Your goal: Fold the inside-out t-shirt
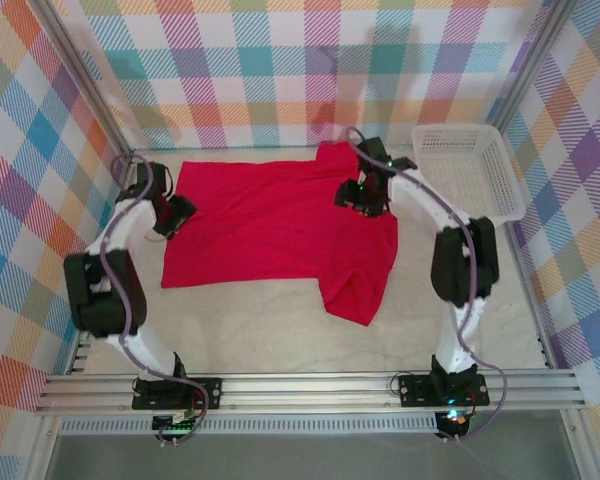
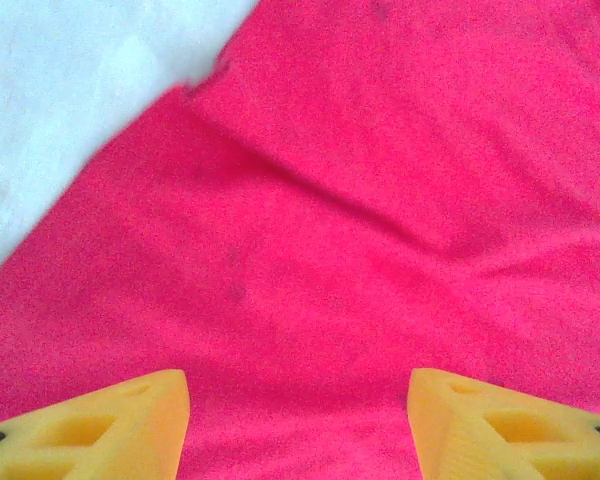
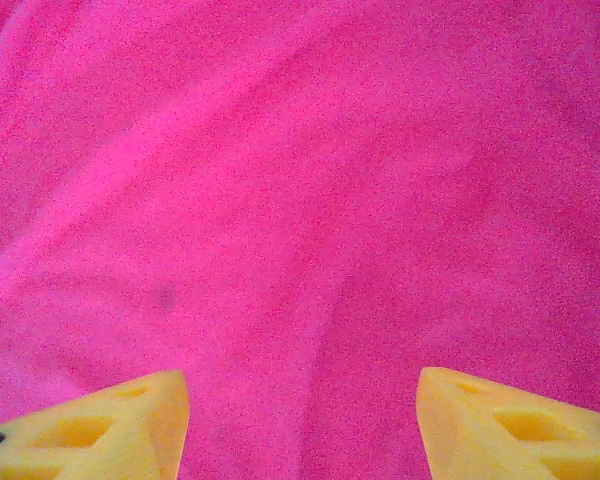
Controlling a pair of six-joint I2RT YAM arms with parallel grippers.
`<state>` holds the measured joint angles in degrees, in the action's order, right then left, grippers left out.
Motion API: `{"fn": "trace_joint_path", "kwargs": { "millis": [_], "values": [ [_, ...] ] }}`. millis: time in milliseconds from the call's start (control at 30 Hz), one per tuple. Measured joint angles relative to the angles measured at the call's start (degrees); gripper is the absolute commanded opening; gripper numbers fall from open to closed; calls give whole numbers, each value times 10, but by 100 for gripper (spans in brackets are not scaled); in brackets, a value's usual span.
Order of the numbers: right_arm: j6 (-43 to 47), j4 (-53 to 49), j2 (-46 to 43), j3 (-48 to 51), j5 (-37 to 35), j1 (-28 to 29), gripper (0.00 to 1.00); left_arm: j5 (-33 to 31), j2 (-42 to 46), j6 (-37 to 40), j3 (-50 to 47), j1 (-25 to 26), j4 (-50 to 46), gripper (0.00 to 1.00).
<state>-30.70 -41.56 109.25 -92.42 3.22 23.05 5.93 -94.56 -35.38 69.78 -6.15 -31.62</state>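
From above, on the pale counter, the red t-shirt lies spread almost flat, soft cloth with one sleeve reaching toward the near edge. The left tool sits at its left border and the right tool over its far right part. A white plastic mesh basket stands to the right, with bright plaid walls around. At the left wrist, wedge-shaped yellow fingers stand apart, released, above fuzzy red cloth with a diagonal folded edge and a corner of bare counter. At the right wrist, matching yellow fingers gape over gently rippled cloth, holding nothing.
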Motion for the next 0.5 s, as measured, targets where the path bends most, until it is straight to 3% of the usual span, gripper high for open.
{"fn": "trace_joint_path", "kwargs": {
  "millis": [133, 267, 500],
  "values": [
    [-27, 52, -78, 145, 10, 69, 62, 25, 38, -2, -106, -2, 20, 60],
    [-59, 90, -73, 249, 14, 116, 60, 38, 27, -7, -154, -24, 21, 60],
    [-104, 144, -70, 310, 17, 142, 60, 36, 27, -25, -180, -89, 48, 59]
  ]
}}
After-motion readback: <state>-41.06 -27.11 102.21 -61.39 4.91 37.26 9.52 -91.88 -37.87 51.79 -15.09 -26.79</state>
